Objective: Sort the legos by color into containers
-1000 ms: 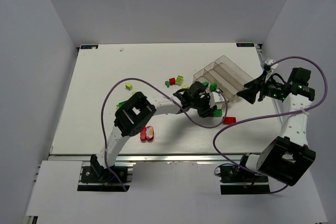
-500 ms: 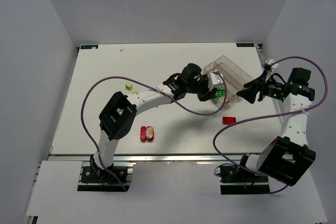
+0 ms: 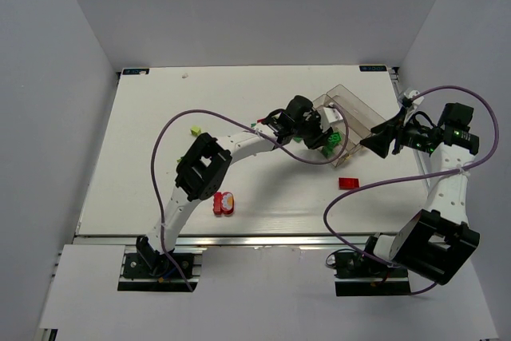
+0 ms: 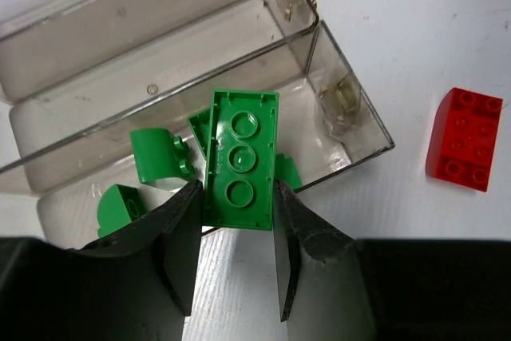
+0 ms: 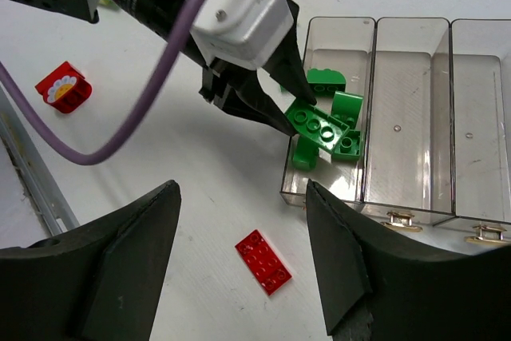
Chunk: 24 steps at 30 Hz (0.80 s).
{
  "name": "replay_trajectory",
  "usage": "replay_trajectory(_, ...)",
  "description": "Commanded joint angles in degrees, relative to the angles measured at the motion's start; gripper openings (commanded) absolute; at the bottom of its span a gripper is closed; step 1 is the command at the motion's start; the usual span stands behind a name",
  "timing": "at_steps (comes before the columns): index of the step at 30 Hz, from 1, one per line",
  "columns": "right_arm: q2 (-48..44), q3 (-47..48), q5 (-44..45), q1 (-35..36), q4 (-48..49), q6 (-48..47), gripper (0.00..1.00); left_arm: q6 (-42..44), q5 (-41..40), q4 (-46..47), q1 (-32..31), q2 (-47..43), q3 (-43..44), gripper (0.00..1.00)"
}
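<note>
My left gripper (image 4: 238, 197) was closed on a green brick (image 4: 239, 161), one finger (image 4: 182, 233) pressed against each long side, the brick's hollow underside facing my wrist camera. I held it at the edge of the end compartment of the clear tray (image 4: 120, 5), the one nearest the open table. Other green bricks (image 4: 156, 156) lay in that same compartment, under and beside the held one. The two compartments next to it showed only bare floor in my right wrist view. A red brick (image 4: 465, 140) lay flat on the table (image 3: 144, 157) just outside the tray. My right gripper (image 5: 239, 189) hung near the tray with its jaws spread wide and nothing between them. Well apart, toward the near edge, sat a red piece with a white flower face (image 3: 224, 203)
</note>
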Motion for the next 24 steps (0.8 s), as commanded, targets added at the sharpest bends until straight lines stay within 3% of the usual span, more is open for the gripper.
replay_trajectory(1,-1.8,-0.3,-1.0,-0.2,-0.2,0.1,0.69,-0.8,-1.0,0.1,0.2,-2.0,1.9,0.45)
replay_trajectory(3,-1.9,-0.4,-1.1,-0.2,-0.3,0.1,0.7,-1.5,-1.7,0.8,0.3,-2.3,1.3,0.58)
replay_trajectory(6,-1.8,-0.4,-1.1,-0.2,-0.3,0.1,0.7,-2.0,-2.5,1.7,0.3,-3.2,1.1,0.68)
replay_trajectory(7,-1.6,-0.3,-1.1,-0.2,-0.4,0.0,0.7,-2.6,-3.0,2.4,0.4,-3.4,1.0,0.76)
replay_trajectory(10,-1.2,0.0,-1.0,-0.2,-1.1,-0.5,0.71,-3.0,-3.2,3.1,0.5,-4.1,1.0,0.81)
replay_trajectory(14,-0.7,0.7,-1.3,-0.2,-3.5,-3.8,0.71,-6.2,-6.9,3.7,1.4,-7.0,0.2,0.81)
replay_trajectory(16,-0.2,0.9,-1.7,0.2,-7.1,-10.5,0.71,-10.4,-9.3,4.9,2.9,-9.3,-1.3,0.76)
replay_trajectory(18,0.8,1.6,-1.4,1.3,-11.4,-18.0,0.71,-13.5,-10.5,4.0,4.2,-13.5,-4.0,0.64)
replay_trajectory(20,2.6,2.6,1.1,4.5,-17.6,-28.8,0.7,-15.8,-10.6,1.5,6.1,-16.6,-8.5,0.42)
replay_trajectory(21,3.2,3.7,1.8,5.6,-17.7,-29.5,0.7,-15.5,-10.0,1.1,6.6,-18.1,-10.3,0.38)
replay_trajectory(22,4.0,4.2,2.1,7.1,-17.1,-27.6,0.7,-13.9,-9.9,-0.5,7.1,-20.4,-12.0,0.38)
replay_trajectory(24,4.9,5.7,1.8,8.3,-13.2,-23.4,0.7,-12.3,-10.5,-4.7,7.6,-21.4,-14.3,0.55)
